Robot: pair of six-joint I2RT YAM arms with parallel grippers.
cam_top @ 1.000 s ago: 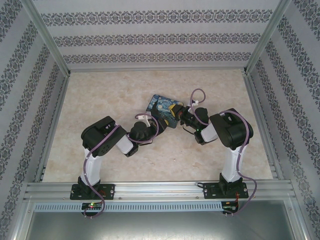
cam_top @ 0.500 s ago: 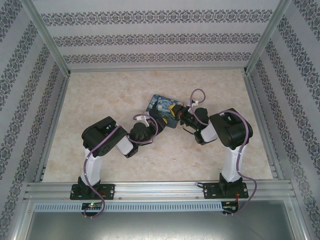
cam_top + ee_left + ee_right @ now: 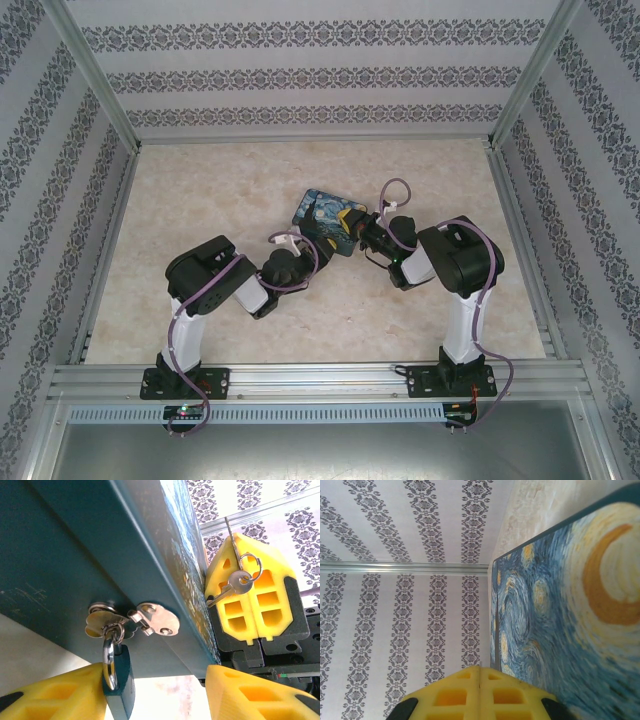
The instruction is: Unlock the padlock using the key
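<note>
Right gripper (image 3: 239,565) is pinched shut on the key (image 3: 235,586), just beside the painted box (image 3: 75,555). The left gripper (image 3: 155,680) stands open with the padlock (image 3: 120,680) between its fingers, hanging from the box's hasp (image 3: 150,620). Clamp the padlock body steady first, then line the key up with its keyhole.

1. Small shift on the left arm (image 3: 212,278): its upper housing sinks a hair toward 6 o'clock compared with a second ago.
2. Its elbow (image 3: 262,300) follows, drifting slightly toward 5 o'clock.

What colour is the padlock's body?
The padlock body is dark teal, best seen in the left wrist view.
</note>
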